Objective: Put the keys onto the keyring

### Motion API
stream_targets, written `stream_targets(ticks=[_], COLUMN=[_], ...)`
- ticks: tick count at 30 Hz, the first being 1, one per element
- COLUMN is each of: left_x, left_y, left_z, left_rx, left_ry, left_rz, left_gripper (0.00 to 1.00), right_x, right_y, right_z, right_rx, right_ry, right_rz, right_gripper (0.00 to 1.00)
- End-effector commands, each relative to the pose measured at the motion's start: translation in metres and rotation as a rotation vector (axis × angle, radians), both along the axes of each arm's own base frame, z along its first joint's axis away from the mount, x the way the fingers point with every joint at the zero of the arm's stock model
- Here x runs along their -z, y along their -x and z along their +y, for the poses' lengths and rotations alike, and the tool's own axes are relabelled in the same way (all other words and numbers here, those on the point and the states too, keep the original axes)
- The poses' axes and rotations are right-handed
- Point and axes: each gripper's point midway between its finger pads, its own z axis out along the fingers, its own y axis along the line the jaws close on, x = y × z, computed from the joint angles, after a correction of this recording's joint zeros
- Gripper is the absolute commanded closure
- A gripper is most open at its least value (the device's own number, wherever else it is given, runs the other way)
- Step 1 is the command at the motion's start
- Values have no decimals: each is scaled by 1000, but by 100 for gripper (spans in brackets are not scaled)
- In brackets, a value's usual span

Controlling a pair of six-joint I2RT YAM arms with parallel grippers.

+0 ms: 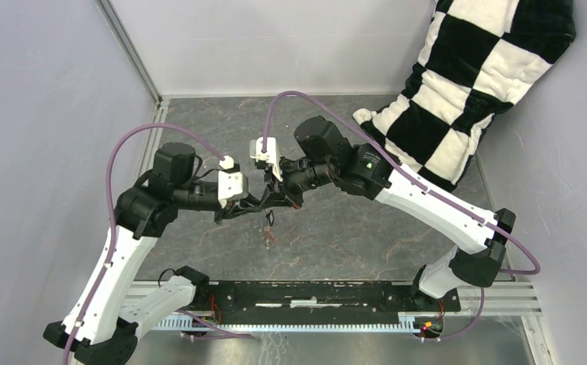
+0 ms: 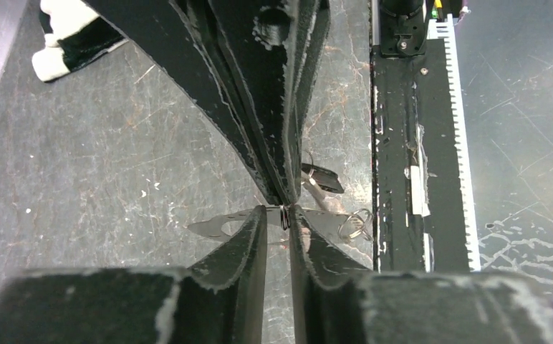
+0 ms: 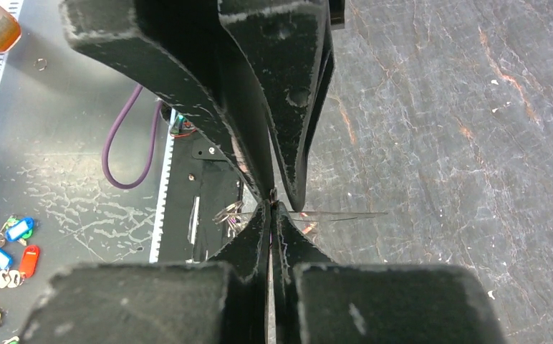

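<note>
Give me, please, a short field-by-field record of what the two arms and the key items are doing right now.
left hand: shut, pinching the keyring at its tips
right hand: shut, tip to tip with the left, apparently on the same ring
black key: just beyond the hands
red key: below the hands
threaded yet: cannot tell
table: grey, marbled
checkered cushion: far right corner

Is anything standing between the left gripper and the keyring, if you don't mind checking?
Nothing visible does. The left gripper is closed on the keyring at its fingertips, with the right gripper meeting it tip to tip.
</note>
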Motion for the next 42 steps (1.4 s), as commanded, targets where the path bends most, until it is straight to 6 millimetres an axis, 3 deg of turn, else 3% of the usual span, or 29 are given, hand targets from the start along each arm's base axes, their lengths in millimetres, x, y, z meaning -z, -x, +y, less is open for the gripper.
stream_targets(ticks=[1,4,6,10,16,18,23,31,35,39,42], left_x=[-8,-7,-5,-10,-43,-52,-55,-55,-54,-55,-57], left_y=[-4,-6,-6,-6,-10,-8,-2,-7,-7,-6,-5], left_z=[-5,-5,-4,-4,-10,-11,-13,-12,-12,-11,-11], left_rx=[26,23,23,10,-88,-104,-89,-109,-111,-110,-108], left_ry=[23,15,8,21,199,266,320,326,322,321,325], left_rz=[-23,-25,-28,-44,-58,-67,-75,-96,-102,-119,-127], left_gripper=[82,96,98,98,98,98,98,98,98,98,98], right_x=[-26,-26,-27,-33,-43,-45,-52,-62,-59,-54,-47], right_y=[1,0,-1,-7,-24,-22,-14,-2,-2,-6,-8], right_z=[7,8,8,2,-32,-38,-43,-32,-29,-27,-26], right_rx=[-13,-11,-5,55,229,252,259,179,172,188,199], right_ry=[-65,-66,-70,-109,-288,-346,-455,-545,-543,-524,-495], right_rz=[-47,-46,-46,-49,18,45,114,207,224,233,243], right_gripper=[100,100,100,86,49,45,45,44,56,77,87])
